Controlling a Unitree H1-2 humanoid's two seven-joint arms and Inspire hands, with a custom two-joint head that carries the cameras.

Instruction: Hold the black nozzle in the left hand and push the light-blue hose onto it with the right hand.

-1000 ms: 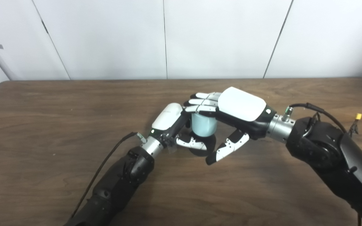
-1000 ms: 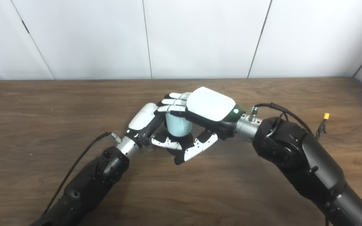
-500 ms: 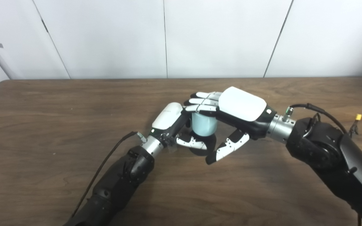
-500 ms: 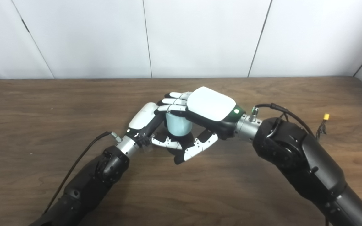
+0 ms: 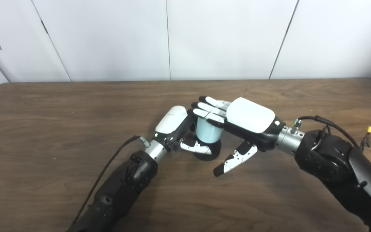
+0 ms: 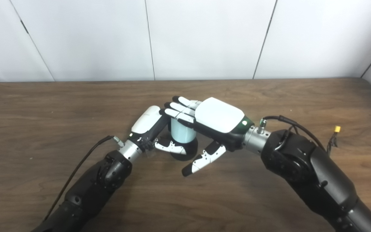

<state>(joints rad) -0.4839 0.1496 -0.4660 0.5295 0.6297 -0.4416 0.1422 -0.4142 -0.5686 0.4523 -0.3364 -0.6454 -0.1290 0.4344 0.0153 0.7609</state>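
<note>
A short light-blue hose piece stands upright on a black nozzle base near the table's middle. My left hand wraps the black base from the left, its thumb across the front of it. My right hand hovers over the hose's right side with its fingers spread flat above the top and its thumb hanging free below. It holds nothing. The far side of the nozzle is hidden behind the hose and my hands.
The brown wooden table runs to a white panelled wall at the back. A black cable trails from my left wrist. A small yellow connector hangs by my right forearm.
My right hand has let go of the light-blue hose: its fingers lifted and straightened, and the hand drew back to the right. The left hand and the hose stayed put.
</note>
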